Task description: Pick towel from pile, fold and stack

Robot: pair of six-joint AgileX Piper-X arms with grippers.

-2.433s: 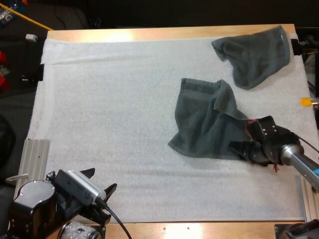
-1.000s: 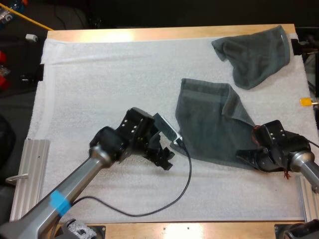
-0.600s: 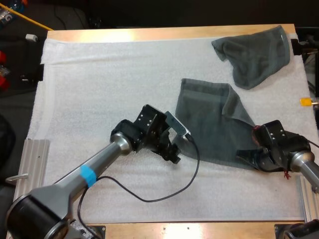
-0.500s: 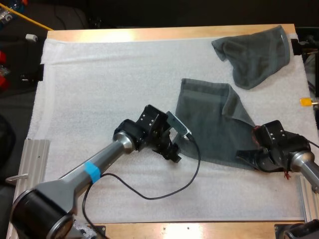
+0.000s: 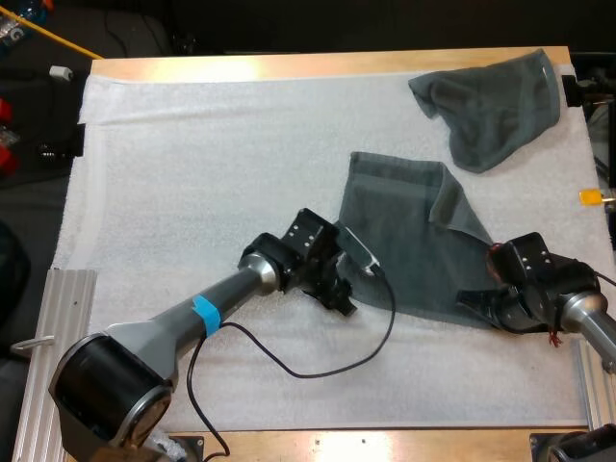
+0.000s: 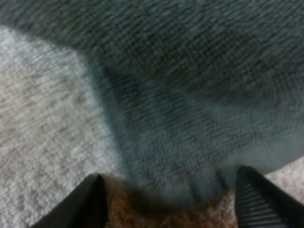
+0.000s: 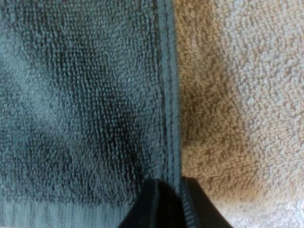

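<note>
Towel (image 5: 414, 241) corner at L gripper (image 5: 345, 300)

**Wooden surface under a white mat, dark room around**

A wooden surface (image 5: 289, 65) carries a white mat (image 5: 212, 192) that covers nearly all of it. Bare wood shows as a strip along the far side and a slightly wider strip along the near side. Light glares off the far strip, left of its middle. The mat has a fuzzy texture, with a fold line near its far left edge. A ribbed metal plate (image 5: 60, 318) lies along the left side of the surface, and another (image 5: 592, 399) at the near right. Left of the surface the floor (image 5: 24, 212) is dark grey. Beyond the far left corner, a yellow rod (image 5: 60, 41) and a small white part (image 5: 62, 71) lie in the dark
</note>
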